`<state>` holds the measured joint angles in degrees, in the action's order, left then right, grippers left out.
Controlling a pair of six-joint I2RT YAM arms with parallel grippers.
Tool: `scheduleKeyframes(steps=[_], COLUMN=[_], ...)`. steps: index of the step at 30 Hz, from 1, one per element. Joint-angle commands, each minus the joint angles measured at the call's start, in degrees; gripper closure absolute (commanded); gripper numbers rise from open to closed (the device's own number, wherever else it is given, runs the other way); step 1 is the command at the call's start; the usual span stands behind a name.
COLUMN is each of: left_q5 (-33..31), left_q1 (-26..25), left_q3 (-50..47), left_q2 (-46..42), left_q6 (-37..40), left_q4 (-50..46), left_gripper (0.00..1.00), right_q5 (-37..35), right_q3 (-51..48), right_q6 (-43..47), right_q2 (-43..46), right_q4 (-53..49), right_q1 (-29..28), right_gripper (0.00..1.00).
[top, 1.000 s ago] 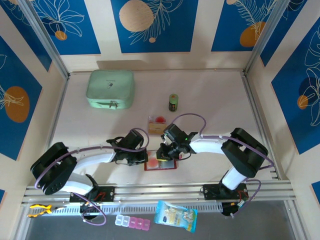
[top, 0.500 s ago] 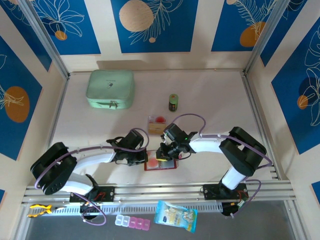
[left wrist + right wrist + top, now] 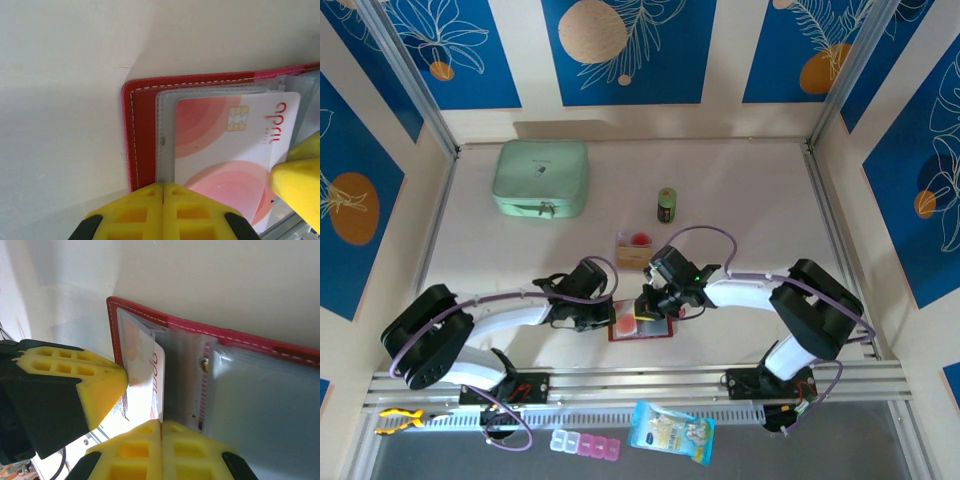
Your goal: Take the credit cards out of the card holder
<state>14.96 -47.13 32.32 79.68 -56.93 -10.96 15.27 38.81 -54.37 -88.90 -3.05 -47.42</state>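
Observation:
The dark-red card holder [image 3: 660, 330] lies open on the table between both arms, its clear sleeves up [image 3: 141, 130] [image 3: 250, 342]. A white credit card [image 3: 225, 145] with pink-red circles and a chip sticks partly out of the left sleeve. My right gripper [image 3: 161, 427] is shut on that card's edge [image 3: 142, 360], which stands tilted up; its fingertip [image 3: 297, 182] shows at the card's right end. My left gripper [image 3: 163, 186] is shut, tips resting on the sleeve's near edge at the holder's left side. From above, the left gripper [image 3: 608, 316] and right gripper [image 3: 645, 306] meet over the holder.
A small clear box with a tan front and a red round thing in it stands just beyond the holder. A mint-green zip case [image 3: 541, 178] sits at the back left, a small green can [image 3: 666, 204] behind centre. A blue packet [image 3: 671, 432] and a pill box [image 3: 584, 445] lie below the front rail.
My right gripper has closed the last bit onto the card's edge, and the right arm's elbow has shifted slightly right. The left arm and the holder have stayed put.

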Motion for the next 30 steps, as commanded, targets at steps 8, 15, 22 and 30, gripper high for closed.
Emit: scheduleKeyframes(steps=[8,15,22,30], left_q5=[-0.3,-0.1,0.1,0.2], left_q1=[0.4,0.4,0.4,0.4], left_q3=[-1.0,-0.8,-0.9,-1.2], left_q2=[0.7,0.9,0.9,0.8], left_q6=[-0.2,-0.3,-0.2,-0.4], left_q4=[-2.2,-1.9,-1.6,-1.0], left_gripper=[1.0,1.0,1.0,1.0], right_q5=[-2.0,-5.5,-8.5,-11.1], right_q3=[-1.6,0.3,3.7,7.8], right_q6=[2.5,5.4,8.0,9.5], right_q2=[4.6,7.5,9.8,7.9], right_q4=[-6.0,-14.3,-22.6,-26.9], right_q1=[1.8,2.4,2.3,0.8], right_gripper=[1.0,1.0,1.0,1.0])
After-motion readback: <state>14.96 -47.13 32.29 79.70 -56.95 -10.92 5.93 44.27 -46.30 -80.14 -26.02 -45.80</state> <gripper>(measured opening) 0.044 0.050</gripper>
